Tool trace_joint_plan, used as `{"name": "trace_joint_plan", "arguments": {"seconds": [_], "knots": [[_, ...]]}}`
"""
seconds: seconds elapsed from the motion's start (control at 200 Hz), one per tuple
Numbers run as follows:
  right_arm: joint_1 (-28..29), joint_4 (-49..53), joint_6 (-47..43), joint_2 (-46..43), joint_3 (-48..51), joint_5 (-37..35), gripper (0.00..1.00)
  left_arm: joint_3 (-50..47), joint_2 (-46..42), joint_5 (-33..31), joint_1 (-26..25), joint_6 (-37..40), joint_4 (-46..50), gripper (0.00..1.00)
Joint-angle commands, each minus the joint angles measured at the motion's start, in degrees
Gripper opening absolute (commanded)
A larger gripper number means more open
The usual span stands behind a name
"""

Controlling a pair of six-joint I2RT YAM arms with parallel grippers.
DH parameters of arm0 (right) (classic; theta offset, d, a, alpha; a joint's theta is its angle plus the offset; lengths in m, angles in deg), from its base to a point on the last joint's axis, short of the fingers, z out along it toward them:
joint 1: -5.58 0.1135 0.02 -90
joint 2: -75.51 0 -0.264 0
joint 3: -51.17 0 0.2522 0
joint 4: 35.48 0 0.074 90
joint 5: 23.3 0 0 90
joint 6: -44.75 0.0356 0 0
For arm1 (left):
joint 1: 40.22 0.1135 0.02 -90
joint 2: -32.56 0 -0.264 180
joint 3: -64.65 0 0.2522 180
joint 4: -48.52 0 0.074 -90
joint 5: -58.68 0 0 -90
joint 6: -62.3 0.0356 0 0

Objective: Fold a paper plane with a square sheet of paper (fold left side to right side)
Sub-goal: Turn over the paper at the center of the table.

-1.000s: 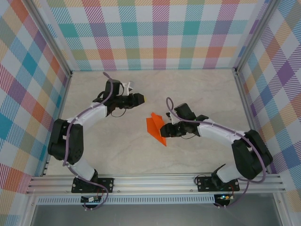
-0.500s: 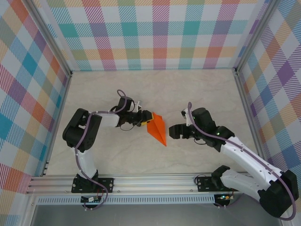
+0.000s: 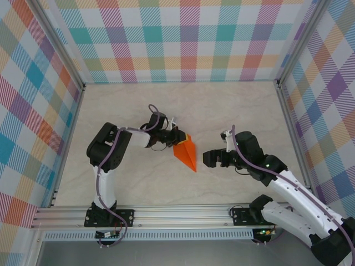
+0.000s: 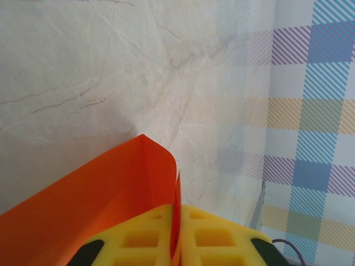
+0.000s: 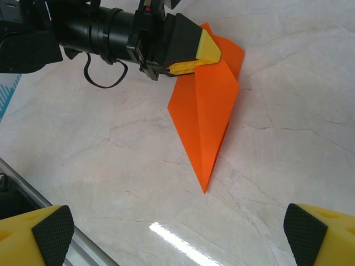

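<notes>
My right fingers [image 3: 209, 158] hang wide open and empty near the paper [image 3: 186, 153], a narrow orange dart on the bench [image 3: 138, 183], its point toward me. Beyond it, my left fingers [image 5: 202, 52] are clamped on its blunt far edge. It looks light, floppy and easily crumpled, so it is best held along a crease.

Overhead, both wrist views facing paper plane [image 5: 208, 111]
</notes>
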Motion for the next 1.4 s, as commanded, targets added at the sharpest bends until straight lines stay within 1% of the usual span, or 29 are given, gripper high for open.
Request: {"name": "trace_joint_plan", "arguments": {"seconds": [0.0, 0.015, 0.11, 0.15, 0.28, 0.425, 0.575, 0.74, 0.945, 1.02, 1.115, 1.175, 1.235, 1.305, 1.365, 1.395], "knots": [[-2.1, -3.0, 1.9, -0.5, 1.6, 6.3, 1.00, 0.9, -7.2, -0.3, -0.4, 2.0, 1.3, 0.04], [-2.7, -3.8, 2.4, -0.6, 1.8, 7.3, 1.00, 0.9, -8.2, -0.6, -0.3, 2.3, 1.8, 0.04], [-8.8, -11.4, 6.4, -0.5, 3.9, 20.7, 1.00, 1.2, -15.6, -2.3, -0.1, 4.8, 6.0, 0.02], [-11.1, -14.9, 8.4, -0.4, 4.8, 24.7, 1.00, 1.5, -19.0, -3.5, 0.0, 6.0, 8.5, 0.02], [-15.4, -23.0, 11.6, 0.3, 6.5, 32.8, 1.00, 2.9, -29.0, -6.2, 0.3, 8.1, 12.7, 0.00], [-15.8, -34.1, 14.3, 3.1, 6.3, 42.1, 1.00, 5.0, -35.8, -6.5, 0.3, 7.4, 13.1, 0.00], [-15.0, -43.7, 17.0, 6.3, 5.6, 45.7, 1.00, 6.0, -40.2, -4.9, 0.1, 4.7, 10.3, 0.00], [-11.6, -46.6, 16.6, 10.7, 1.6, 45.7, 1.00, 6.4, -42.8, -3.2, -0.6, 3.2, 9.0, 0.00], [-7.7, -51.7, 19.0, 18.2, -3.3, 44.2, 1.00, 6.3, -44.5, -1.8, -1.1, 2.1, 8.2, 0.00], [-6.8, -53.8, 20.0, 20.2, -5.0, 44.3, 0.94, 6.1, -44.6, -1.5, -1.2, 1.2, 7.5, 0.00], [-6.2, -55.6, 21.1, 21.5, -6.5, 44.1, 0.77, 6.1, -44.4, -1.1, -1.4, 1.0, 7.7, 0.00], [-6.2, -57.1, 22.1, 21.4, -6.4, 43.5, 0.72, 6.1, -44.2, -0.8, -1.5, 1.0, 8.3, 0.00], [-6.2, -57.2, 22.3, 21.0, -6.4, 43.3, 0.65, 6.1, -43.7, -0.5, -1.5, 1.1, 8.9, 0.00], [-6.2, -56.6, 22.1, 20.6, -6.4, 43.1, 0.51, 5.8, -43.3, -0.3, -1.5, 1.2, 9.5, 0.00], [-6.2, -55.0, 21.1, 20.0, -6.5, 43.1, 0.42, 5.5, -43.0, -0.3, -1.5, 1.6, 10.1, 0.00], [-6.2, -53.5, 20.3, 19.6, -6.6, 42.7, 0.37, 5.4, -43.0, -0.4, -1.5, 1.8, 10.5, 0.00]]}}
